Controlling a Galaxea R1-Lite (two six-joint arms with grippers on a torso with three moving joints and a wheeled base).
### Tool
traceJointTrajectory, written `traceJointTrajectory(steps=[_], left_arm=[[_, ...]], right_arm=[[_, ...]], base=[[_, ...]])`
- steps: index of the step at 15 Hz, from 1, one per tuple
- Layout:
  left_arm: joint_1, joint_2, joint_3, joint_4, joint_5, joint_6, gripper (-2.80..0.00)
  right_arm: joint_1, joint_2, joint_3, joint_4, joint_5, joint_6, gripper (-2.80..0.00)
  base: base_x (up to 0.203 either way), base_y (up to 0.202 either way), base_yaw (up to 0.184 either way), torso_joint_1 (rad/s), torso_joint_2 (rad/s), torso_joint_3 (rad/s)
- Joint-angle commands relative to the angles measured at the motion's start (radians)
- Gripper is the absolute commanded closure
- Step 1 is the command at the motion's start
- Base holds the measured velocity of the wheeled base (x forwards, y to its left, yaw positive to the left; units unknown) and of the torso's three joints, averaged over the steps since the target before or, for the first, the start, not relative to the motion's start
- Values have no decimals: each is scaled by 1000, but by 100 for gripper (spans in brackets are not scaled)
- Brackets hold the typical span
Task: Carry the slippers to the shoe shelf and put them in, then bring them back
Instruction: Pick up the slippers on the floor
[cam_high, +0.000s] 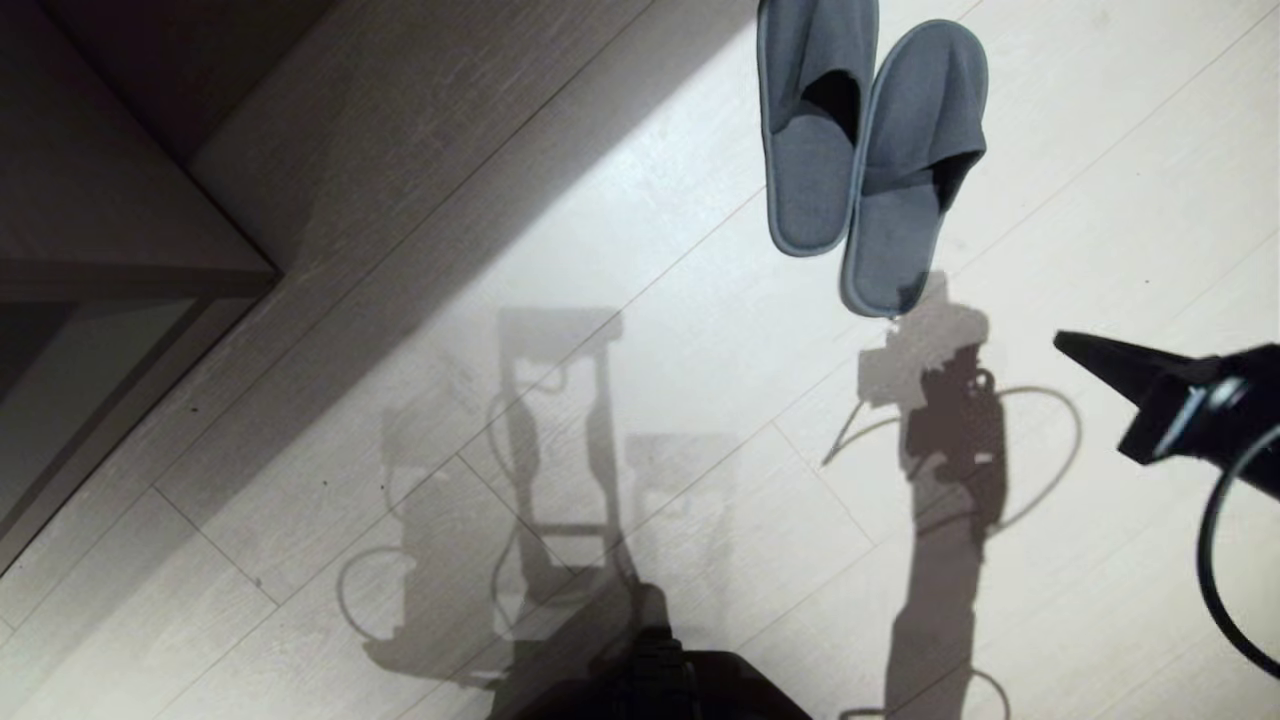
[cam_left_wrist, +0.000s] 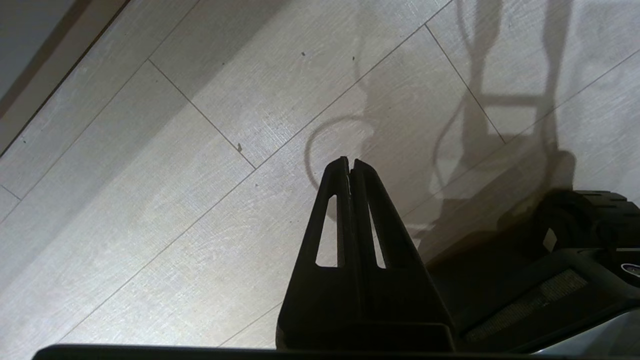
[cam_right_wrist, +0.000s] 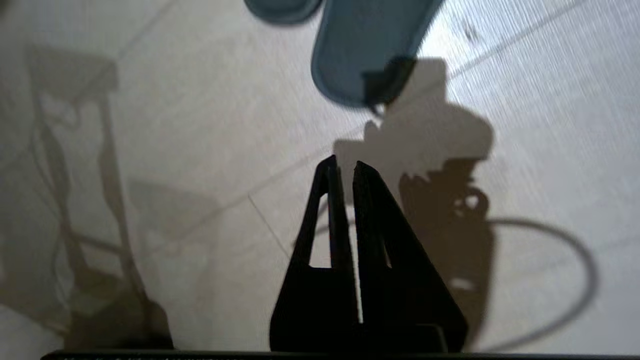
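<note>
Shelving of taupe wood laminate (cam_high: 110, 250) was seen at the far left of the head view, its open cubby (cam_high: 70, 400) lying in shadow; whether anything lay inside could not be told. Pale plank flooring (cam_high: 620, 250) was spread across the rest of the view, crossed by a diagonal band of shadow and by the shadows of the robot's arms and cables. The slippers (cam_high: 870, 150), grey-blue and soft, were laid side by side on the floor near the top of the head view, touching along their inner edges, heels towards the robot, well apart from the shelving.

The right gripper (cam_high: 1075, 348) was shown at the right edge of the head view, pointed towards the slippers yet apart from them, with bare floor between. A black cable loop (cam_high: 1215, 560) was hung beside it.

The left gripper (cam_left_wrist: 348, 161) was shown only in the left wrist view, held above bare planks, its fingers (cam_left_wrist: 370, 210) pressed together. The slippers were not shown there.

In the right wrist view the right gripper (cam_right_wrist: 343, 165) was seen with its fingers (cam_right_wrist: 372, 210) parted by only a thin slit, nothing being held between them. The heel ends of the slippers (cam_right_wrist: 360, 55) were seen beyond the fingertips, with floor between, the gripper's shadow being cast on the nearer heel.
</note>
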Motion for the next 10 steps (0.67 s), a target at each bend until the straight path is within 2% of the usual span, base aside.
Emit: traceJointTrajectory(steps=[1,4,7,10], left_arm=[[0,0,0,0,1,0,0],[0,0,0,0,0,0,0],[0,0,0,0,0,0,0],[0,0,0,0,0,0,0]], right_arm=[[40,196,-103,-85,-20,11,-280],[103,298,-221,-146,-198,18,-280],[130,406,-305,-153,-269,30,-280],[164,492,-397,-155,-421,42,-280]], base=[[0,0,0,0,0,0],[0,0,0,0,0,0],[0,0,0,0,0,0],[0,0,0,0,0,0]])
